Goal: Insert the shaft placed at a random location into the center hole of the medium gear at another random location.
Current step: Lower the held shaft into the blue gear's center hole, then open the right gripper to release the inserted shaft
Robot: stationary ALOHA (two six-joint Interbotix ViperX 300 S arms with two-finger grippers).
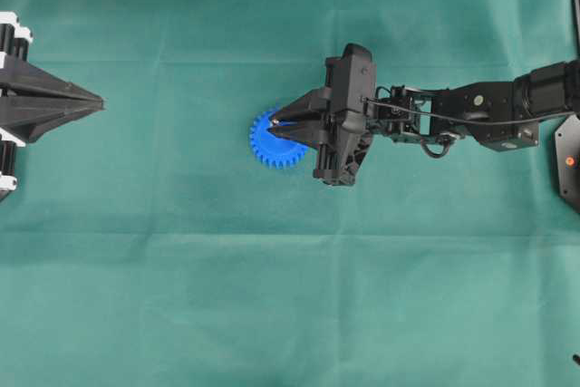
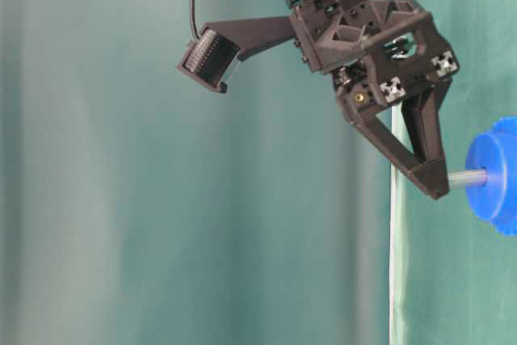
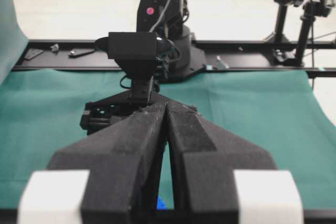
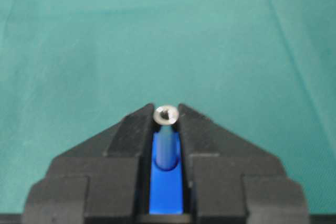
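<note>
One thin silver-grey metal pin, the shaft (image 2: 467, 178), sits pinched between the tips of the right gripper (image 1: 275, 121). In the table-level view, which lies on its side, the pin's long axis runs from 9 o'clock to 3 o'clock, straight out of the raised hub of the bright blue plastic toothed wheel, the medium gear (image 1: 272, 142). Its far end touches the hub; the center hole is hidden by the pin. In the right wrist view the pin's round shiny top (image 4: 166, 114) and its side show, with blue below them.

From overhead the black gripper covers the gear's 3 o'clock side, so only part of its teeth show. The gear lies flat on the green cloth (image 1: 290, 314).

The left gripper (image 1: 98, 104) rests at 9 o'clock, well apart, with its fingers pressed together and holding nothing.
</note>
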